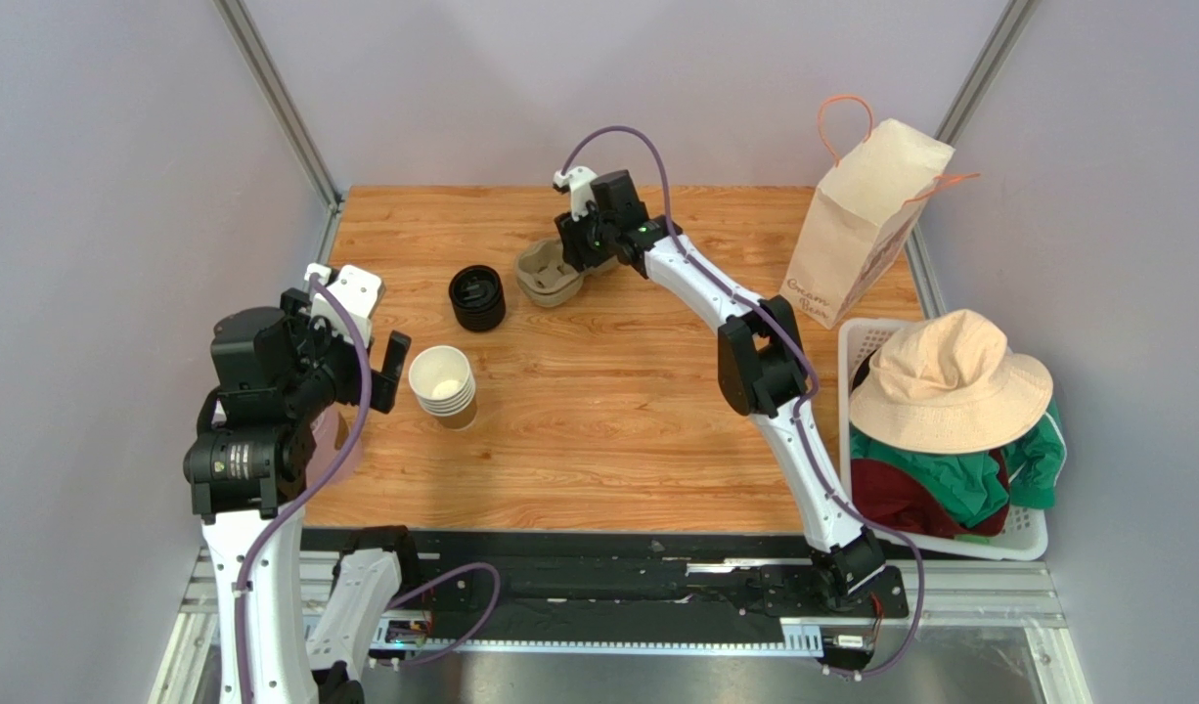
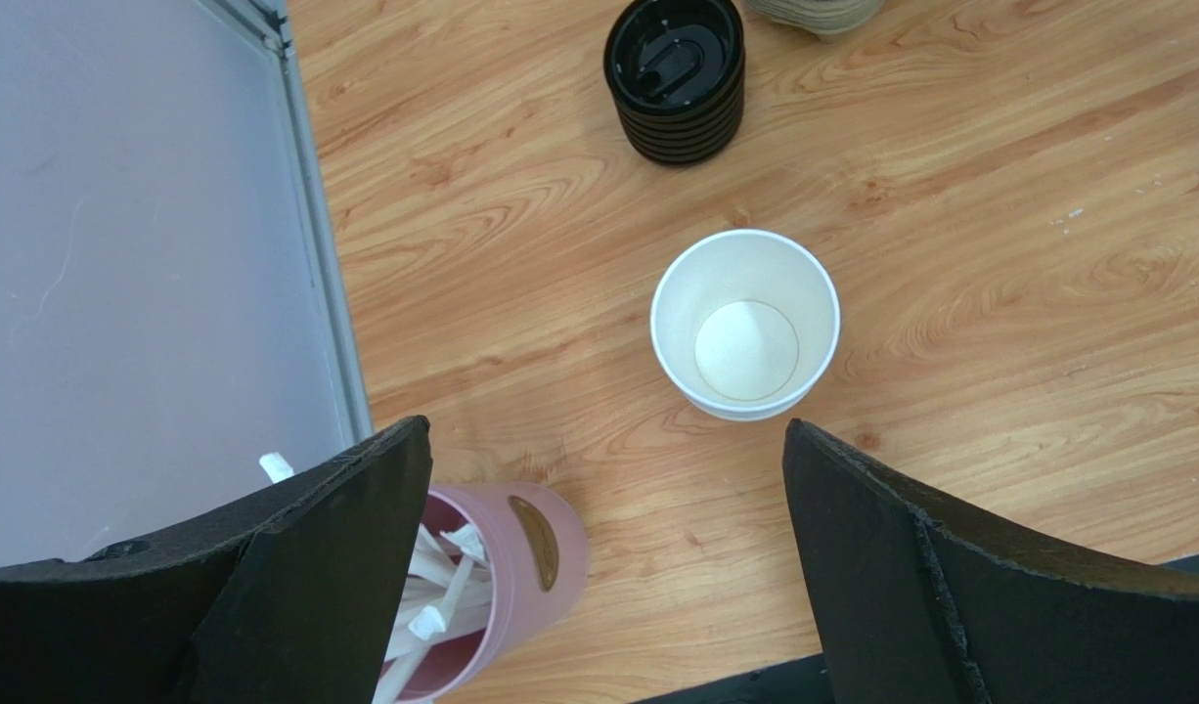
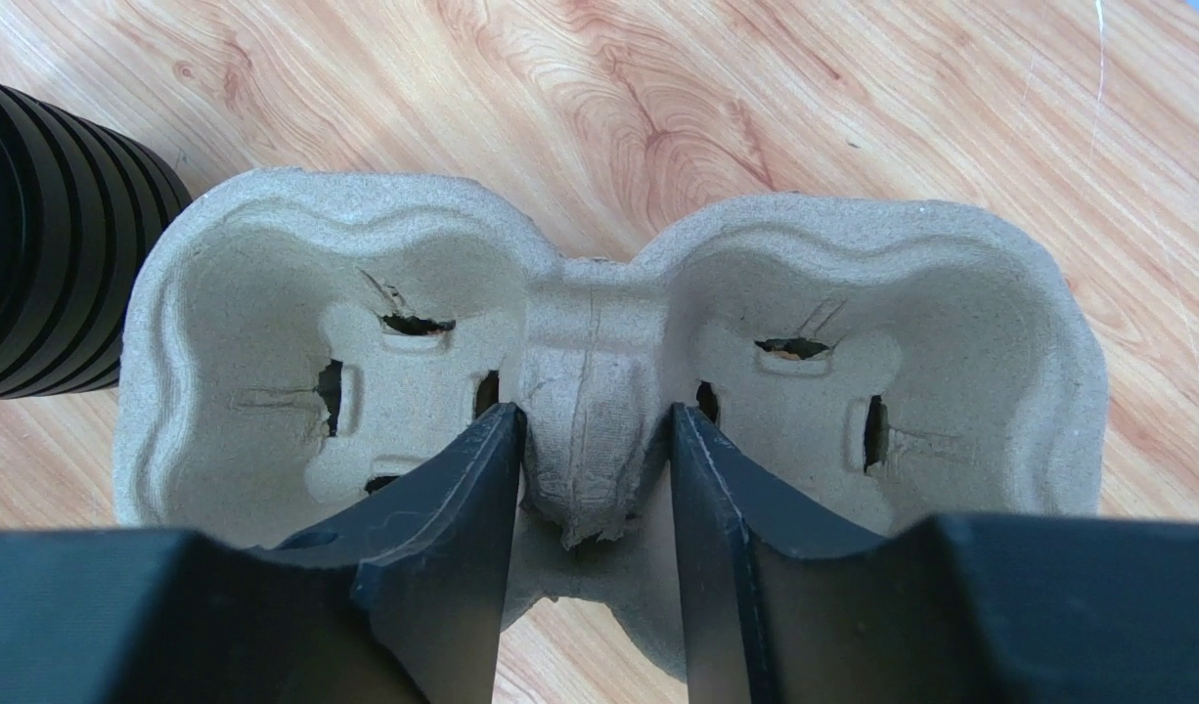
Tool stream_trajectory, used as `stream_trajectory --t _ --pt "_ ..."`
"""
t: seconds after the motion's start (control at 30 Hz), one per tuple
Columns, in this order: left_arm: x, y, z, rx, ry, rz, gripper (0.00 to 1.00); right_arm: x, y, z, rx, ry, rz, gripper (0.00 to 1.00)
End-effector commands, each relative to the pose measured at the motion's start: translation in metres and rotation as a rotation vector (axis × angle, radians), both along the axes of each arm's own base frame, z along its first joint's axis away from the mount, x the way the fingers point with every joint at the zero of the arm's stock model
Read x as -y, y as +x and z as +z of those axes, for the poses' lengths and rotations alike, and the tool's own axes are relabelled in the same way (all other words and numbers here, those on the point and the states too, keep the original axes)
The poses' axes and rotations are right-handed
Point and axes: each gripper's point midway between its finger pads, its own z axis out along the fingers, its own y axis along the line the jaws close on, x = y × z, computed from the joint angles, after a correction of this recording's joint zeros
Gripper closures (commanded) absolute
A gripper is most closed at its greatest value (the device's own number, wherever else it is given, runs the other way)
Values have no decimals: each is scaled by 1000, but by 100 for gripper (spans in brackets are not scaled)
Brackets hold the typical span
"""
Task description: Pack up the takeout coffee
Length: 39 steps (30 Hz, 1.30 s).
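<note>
Your desk [image 1: 620, 426]: wood-grain, smooth, faint sheen; cup carrier [image 3: 591, 338]: moulded paper pulp, rough, matt; lid stack [image 2: 676, 77]: black plastic, ribbed, glossy; cups [image 2: 745, 326]: smooth paper, white inside; bag [image 1: 863, 220]: matt kraft paper. You'll note the right gripper [image 3: 594, 426] looks matt black.

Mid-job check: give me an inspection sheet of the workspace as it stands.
Surface: wooden table, no spills seen.
Job's things: lidded coffee cup, nothing seen; lidless cup stack, black lid stack, pulp cup carrier, paper bag upright at far right.
Clutter: pink stirrer holder near the left edge.
Grippers: left gripper open by the cup stack; right gripper closed on the carrier's centre ridge.
Cables: purple cable on each arm, no snag seen.
Surroundings: white basket holding a sun hat, right of the table.
</note>
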Motion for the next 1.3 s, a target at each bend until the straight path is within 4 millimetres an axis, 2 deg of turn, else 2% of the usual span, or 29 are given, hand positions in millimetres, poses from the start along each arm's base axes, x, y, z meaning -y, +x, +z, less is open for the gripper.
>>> stream_trajectory --t 0.0,0.1,0.47,0.67,0.93,1.13,1.27 --pt "1 5 5 25 -20 4 2 -6 8 31 91 31 8 62" --pt "1 5 5 25 -22 4 2 -8 7 36 99 34 11 65" --pt "2 5 4 25 -22 0 2 -7 0 68 103 81 18 64" --pt "2 5 6 30 -23 -3 2 -5 -1 71 77 106 -3 67" --pt "2 5 5 27 -25 -2 2 2 10 86 186 37 -39 67" --pt "2 6 3 21 -24 -1 2 -3 9 80 243 -26 -48 67" --pt "2 7 2 18 -26 0 1 -7 8 85 255 -21 -45 67"
